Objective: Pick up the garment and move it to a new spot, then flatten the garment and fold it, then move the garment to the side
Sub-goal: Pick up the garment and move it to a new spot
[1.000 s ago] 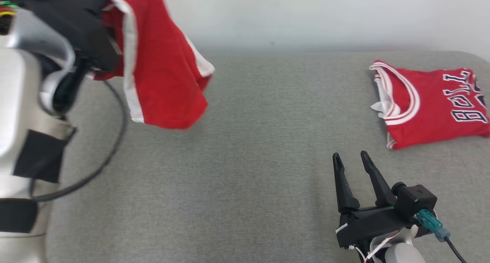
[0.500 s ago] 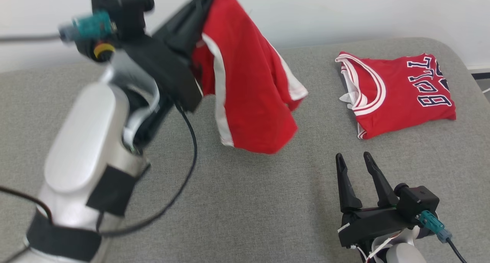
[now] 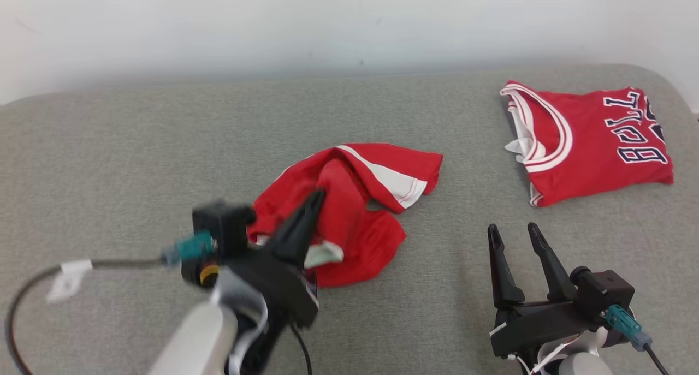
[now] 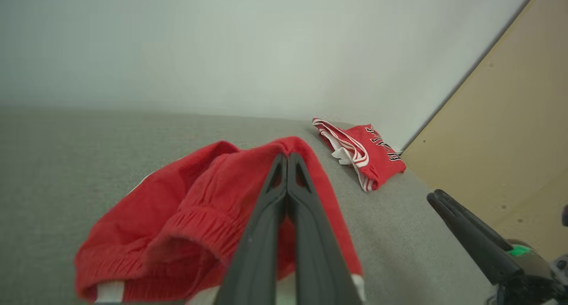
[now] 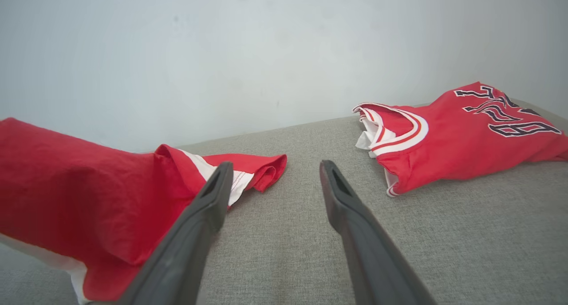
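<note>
Our left gripper (image 3: pixel 315 197) has its fingers clenched tight on a raised fold of the garment (image 3: pixel 355 216), a pair of red shorts with white stripes that lies crumpled in a heap near the middle of the grey upholstered surface (image 3: pixel 136 146). Our right gripper (image 3: pixel 513 230) waits near the front with its fingers spread, grasping nothing. We judge the main risk to be in the release: if the left fingers open while the fold stands pinched upward, the cloth may fall back on itself and leave more creases to flatten. A sideways pull could instead drag the whole heap rather than spread it. The waistband looks bunched under the left fingers in the left wrist view, so a layer might catch there. The folded jersey (image 3: pixel 590 140) lies well apart at the far right, close to the rounded corner, and we should keep the shorts from sliding that way. Bare surface opens to the left of the heap and between heap and jersey; the wall (image 3: pixel 349 25) closes off the far edge.
</note>
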